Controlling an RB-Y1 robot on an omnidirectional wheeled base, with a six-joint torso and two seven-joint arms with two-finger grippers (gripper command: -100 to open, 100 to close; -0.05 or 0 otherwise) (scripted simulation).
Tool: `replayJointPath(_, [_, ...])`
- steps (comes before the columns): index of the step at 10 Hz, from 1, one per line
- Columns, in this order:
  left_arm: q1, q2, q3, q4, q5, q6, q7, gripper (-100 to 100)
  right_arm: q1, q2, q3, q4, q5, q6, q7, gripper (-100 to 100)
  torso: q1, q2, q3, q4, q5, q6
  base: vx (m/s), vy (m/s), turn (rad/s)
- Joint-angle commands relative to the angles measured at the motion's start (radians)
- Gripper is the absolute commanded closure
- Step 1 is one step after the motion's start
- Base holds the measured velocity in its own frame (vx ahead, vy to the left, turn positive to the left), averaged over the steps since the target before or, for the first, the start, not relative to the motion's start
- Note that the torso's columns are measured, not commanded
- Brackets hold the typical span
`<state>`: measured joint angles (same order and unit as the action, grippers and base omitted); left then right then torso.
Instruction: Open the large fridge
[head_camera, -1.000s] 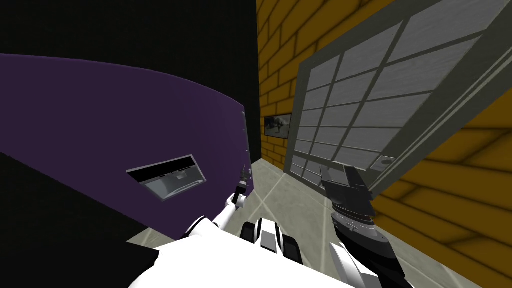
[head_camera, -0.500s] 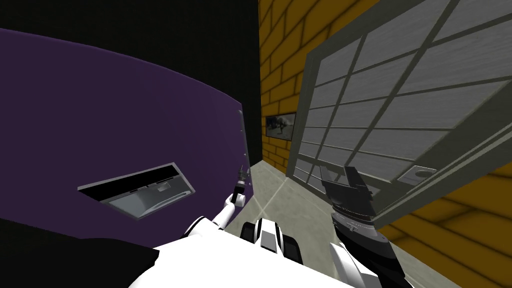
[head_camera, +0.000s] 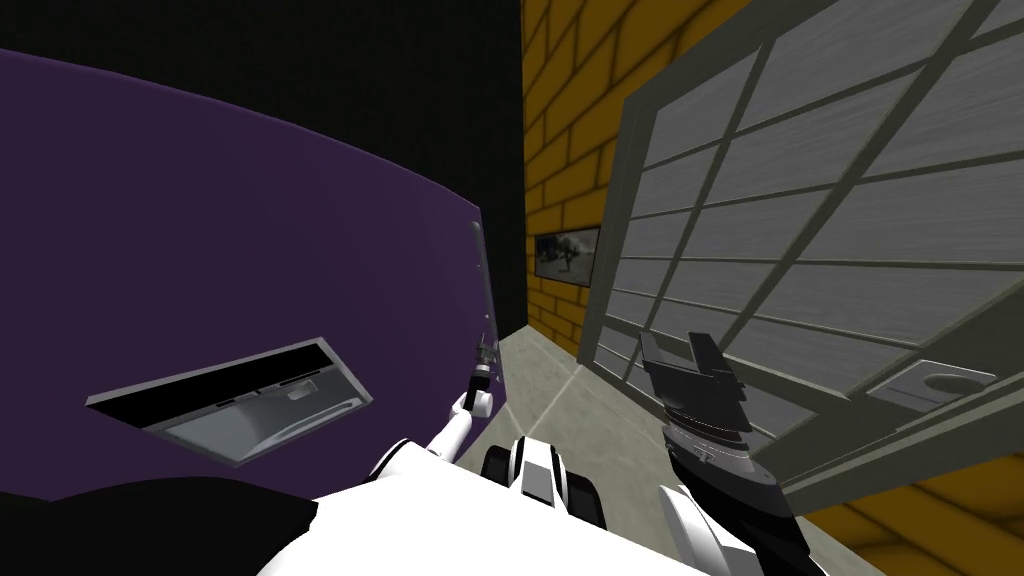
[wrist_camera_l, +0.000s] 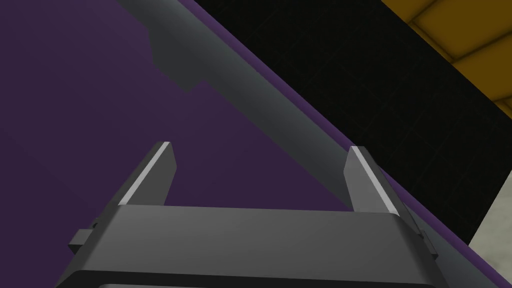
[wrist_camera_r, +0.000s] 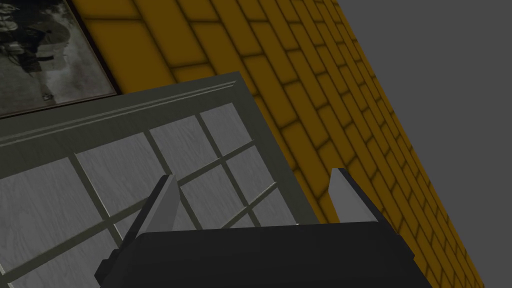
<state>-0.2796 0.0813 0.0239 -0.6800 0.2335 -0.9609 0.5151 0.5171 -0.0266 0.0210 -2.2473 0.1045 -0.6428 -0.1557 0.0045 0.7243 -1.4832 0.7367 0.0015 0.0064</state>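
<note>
Status | right gripper (head_camera: 680, 345): 2 o'clock, fingers spread, empty | left gripper (wrist_camera_l: 260, 147): 12 o'clock, fingers wide apart, gripping nothing, one finger beside grey handle (wrist_camera_l: 280, 120) | fridge (head_camera: 250, 250): purple door, 9 to 12 o'clock.

Purple against yellow and grey.
The large flat fridge door (head_camera: 250, 230) is deep purple, its long bar handle (wrist_camera_l: 260, 102) dark grey, its recessed panel (head_camera: 262, 425) grey and black; the brick wall (head_camera: 560, 120) is yellow-orange with dark joints; the paned door (head_camera: 800, 220) is grey with a darker grid.
</note>
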Motion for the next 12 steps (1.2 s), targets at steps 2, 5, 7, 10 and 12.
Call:
replayJointPath(2, [-0.045,0.001,0.012,-0.009,0.005,0.05,-0.017,-100,0.0,0.0,0.0,0.0,0.0,0.0,0.0,0,0.0,-0.002,-0.001,0.002,-0.001,-0.002,-0.015,0.0,0.022])
replayJointPath(5, [-0.011,-0.004,0.001,0.005,0.0,0.02,-0.007,100,0.0,0.0,0.0,0.0,0.0,0.0,0.0,0,-0.002,0.004,0.002,0.0,-0.002,-0.006,-0.003,-0.006,-0.05])
replayJointPath(7, [-0.015,-0.019,-0.037,0.002,-0.021,0.029,0.011,100,-0.001,0.0,0.0,0.0,0.0,0.0,0.0,0,-0.003,0.026,0.014,0.007,-0.002,-0.007,-0.26,-0.015,-0.1])
replayJointPath(10, [-0.025,-0.029,-0.07,-0.005,-0.04,0.038,0.027,100,0.0,0.0,0.0,0.0,0.0,0.0,0.0,0,-0.003,0.009,0.004,0.0,-0.001,-0.006,-0.187,0.021,-0.049])
replayJointPath(12, [-0.035,-0.038,-0.103,-0.013,-0.059,0.047,0.043,100,-0.001,0.0,0.0,0.0,0.0,0.0,0.0,0,-0.006,0.018,0.01,0.002,-0.002,-0.006,-0.33,0.005,-0.105])
